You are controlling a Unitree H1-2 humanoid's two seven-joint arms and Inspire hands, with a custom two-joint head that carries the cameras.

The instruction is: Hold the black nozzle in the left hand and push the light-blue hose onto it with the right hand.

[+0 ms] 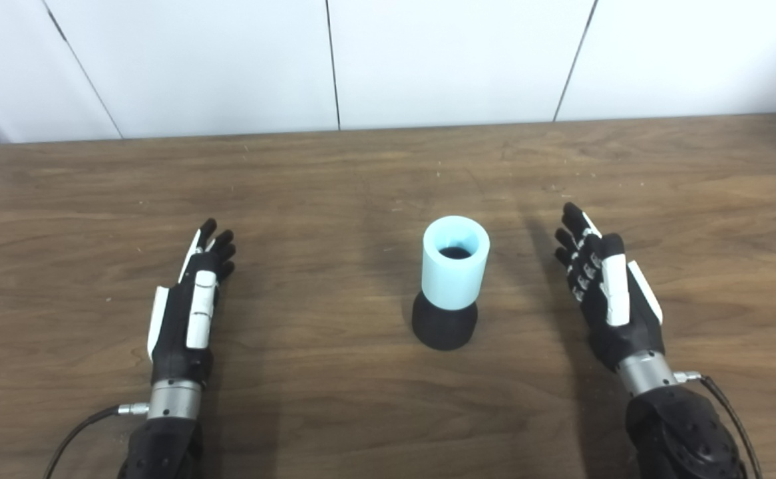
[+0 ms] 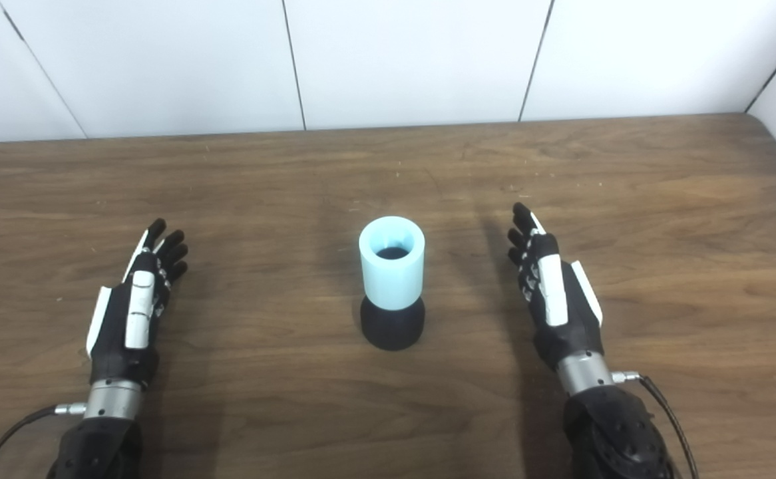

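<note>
Left hand [image 1: 185, 313] and right hand [image 1: 611, 293] both rest spread and empty, well apart from the short light-blue plastic hose [image 1: 456, 261], which already sits upright on the rounded black nozzle [image 1: 444, 327] mid wooden table [image 1: 335, 186]. Judged: joined; nothing held.

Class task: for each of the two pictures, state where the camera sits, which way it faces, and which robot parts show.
Left eye view: head camera, facing down at the table; both arms show.
Right eye view: beside it, slightly rightward; same arms.
Shared: light-blue hose upright on black nozzle, left robot hand and right robot hand open, apart from it.
</note>
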